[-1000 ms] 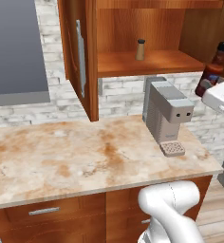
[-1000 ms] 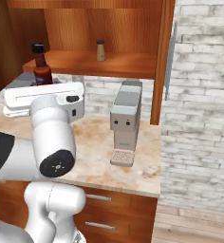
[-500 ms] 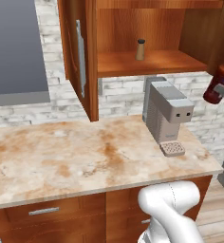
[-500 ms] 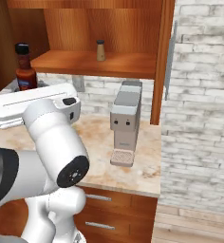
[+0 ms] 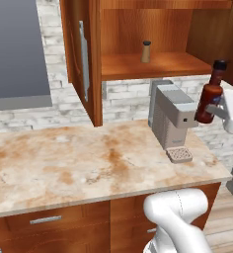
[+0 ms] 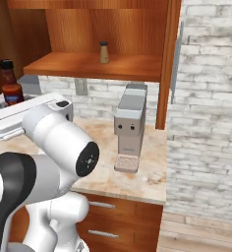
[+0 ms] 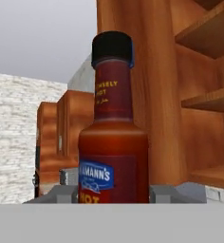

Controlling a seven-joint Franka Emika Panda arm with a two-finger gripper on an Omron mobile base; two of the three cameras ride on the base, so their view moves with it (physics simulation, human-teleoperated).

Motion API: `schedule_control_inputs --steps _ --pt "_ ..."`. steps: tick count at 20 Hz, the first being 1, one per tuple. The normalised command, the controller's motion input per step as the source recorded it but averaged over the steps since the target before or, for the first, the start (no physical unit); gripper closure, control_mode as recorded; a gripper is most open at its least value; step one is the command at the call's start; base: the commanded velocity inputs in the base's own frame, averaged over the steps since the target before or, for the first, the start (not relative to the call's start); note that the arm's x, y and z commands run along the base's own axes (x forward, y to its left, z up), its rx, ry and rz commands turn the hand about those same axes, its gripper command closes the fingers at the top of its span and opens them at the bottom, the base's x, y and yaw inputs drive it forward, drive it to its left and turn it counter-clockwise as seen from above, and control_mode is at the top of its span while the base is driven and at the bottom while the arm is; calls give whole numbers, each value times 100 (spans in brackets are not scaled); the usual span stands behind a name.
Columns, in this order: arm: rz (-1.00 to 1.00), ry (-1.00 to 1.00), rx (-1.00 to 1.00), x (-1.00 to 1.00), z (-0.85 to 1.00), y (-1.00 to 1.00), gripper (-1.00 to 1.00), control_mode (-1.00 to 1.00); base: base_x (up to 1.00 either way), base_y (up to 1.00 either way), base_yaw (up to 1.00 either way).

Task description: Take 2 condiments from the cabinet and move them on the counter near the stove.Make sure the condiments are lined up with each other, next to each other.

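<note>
My gripper (image 5: 211, 112) is shut on the slim dark red sauce bottle (image 5: 210, 93), which stands upright in the air to the right of the coffee machine, outside the cabinet (image 5: 83, 59). In the right base view the bottle (image 6: 11, 83) rises behind my white hand at the far left. Seen from the hand, the bottle (image 7: 113, 142) stands close up between the grey fingers (image 7: 60, 194) of the gripper (image 7: 113, 195). The tan shaker (image 5: 146, 51) stands on the cabinet shelf (image 5: 158, 66), and it also appears as the shaker (image 6: 104, 52) in the right base view. The stove is out of view.
A grey coffee machine (image 5: 172, 114) stands on the counter (image 5: 74, 160) under the shelf, just left of the held bottle. The cabinet door (image 5: 82, 54) hangs open over the counter's middle. From the right base view, the counter (image 6: 145, 170) ends at a brick wall (image 6: 206, 123).
The bottle in my gripper has come down and moved away from the cabinet shelf, leftward in both base views. The shaker and coffee machine have not moved.
</note>
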Motion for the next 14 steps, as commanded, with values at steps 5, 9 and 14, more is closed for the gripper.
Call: schedule_control_inputs --steps 5,9,14 --pt "5 0 -1 0 -21 24 100 100 5 26 4" --pt "0 0 0 0 0 0 100 100 -25 20 0" --pt "0 0 0 0 0 0 100 100 -97 59 5"
